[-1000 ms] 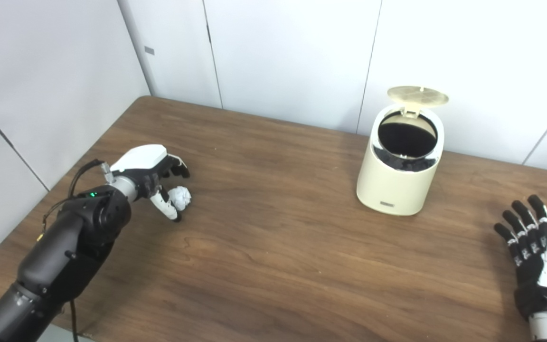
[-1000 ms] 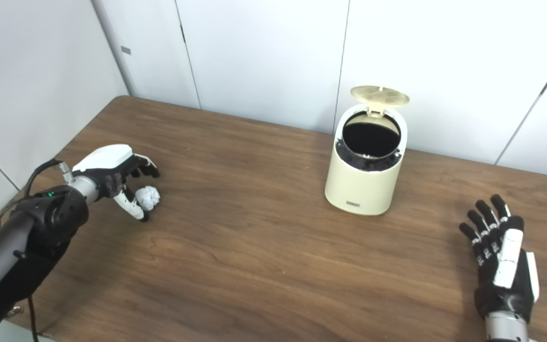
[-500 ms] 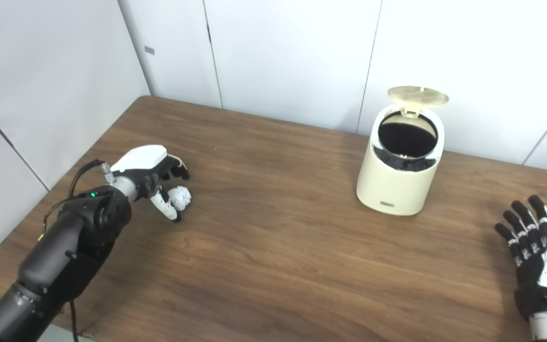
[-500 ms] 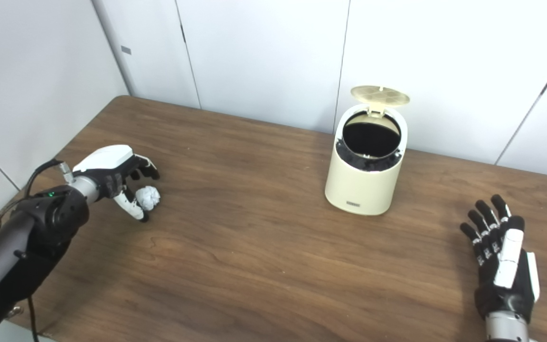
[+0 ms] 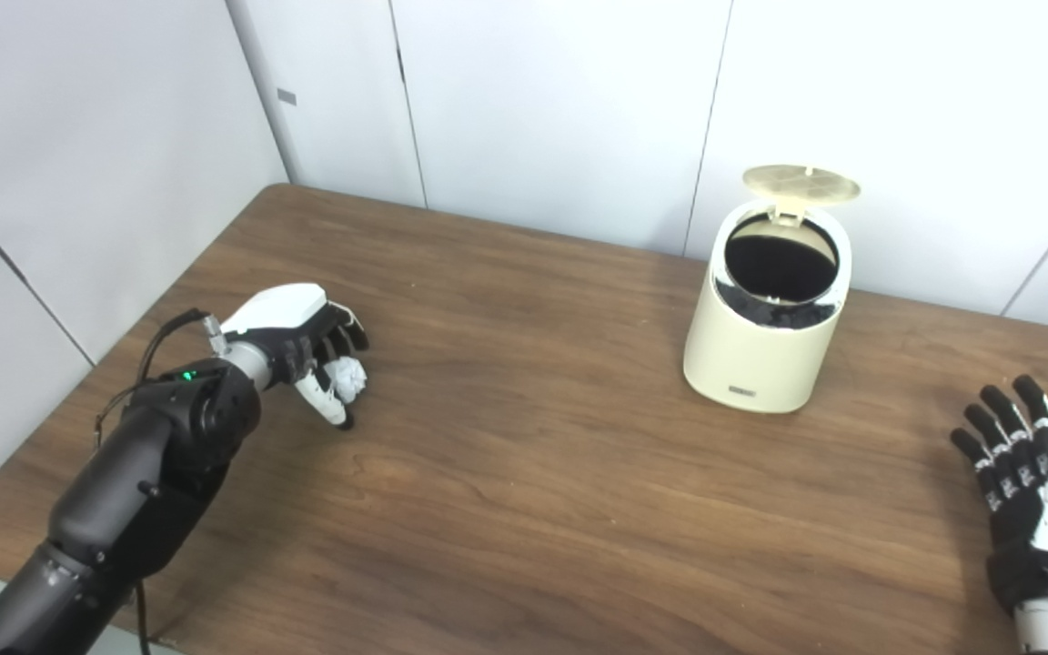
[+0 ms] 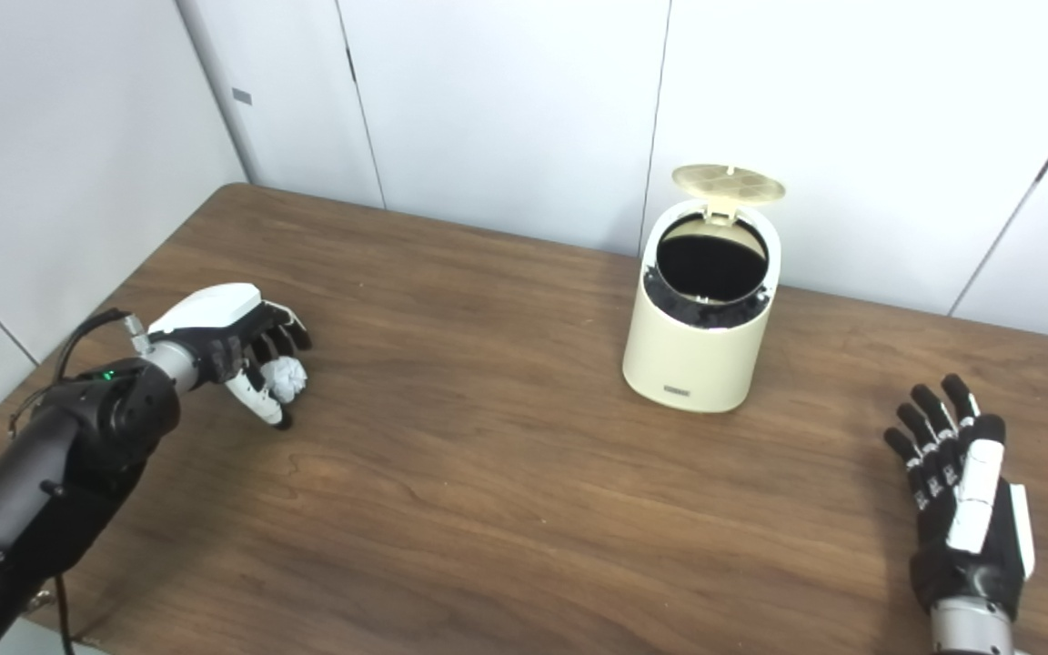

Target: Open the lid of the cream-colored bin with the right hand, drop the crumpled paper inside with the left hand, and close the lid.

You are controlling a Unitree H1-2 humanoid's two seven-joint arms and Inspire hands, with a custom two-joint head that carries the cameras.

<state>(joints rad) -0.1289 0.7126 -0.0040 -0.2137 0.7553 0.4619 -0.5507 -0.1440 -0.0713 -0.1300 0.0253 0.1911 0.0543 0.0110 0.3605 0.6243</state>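
The cream-colored bin (image 5: 768,335) stands at the back right of the table with its round lid (image 5: 801,183) hinged up, so the dark inside shows. At the left, the white crumpled paper (image 5: 347,376) sits low at the table surface. My left hand (image 5: 298,338) is closing around it, fingers part open at its far side and the thumb (image 5: 330,408) under its near side. My right hand (image 5: 1029,480) hovers over the table's right front edge, well away from the bin, fingers spread, holding nothing.
The brown wooden table (image 5: 542,473) ends against white wall panels (image 5: 551,109) just behind the bin. Its left edge runs close to my left arm (image 5: 151,464).
My left hand has shifted slightly right and its fingers have curled in toward the crumpled paper. The bin, the lid and the right hand have stayed put.
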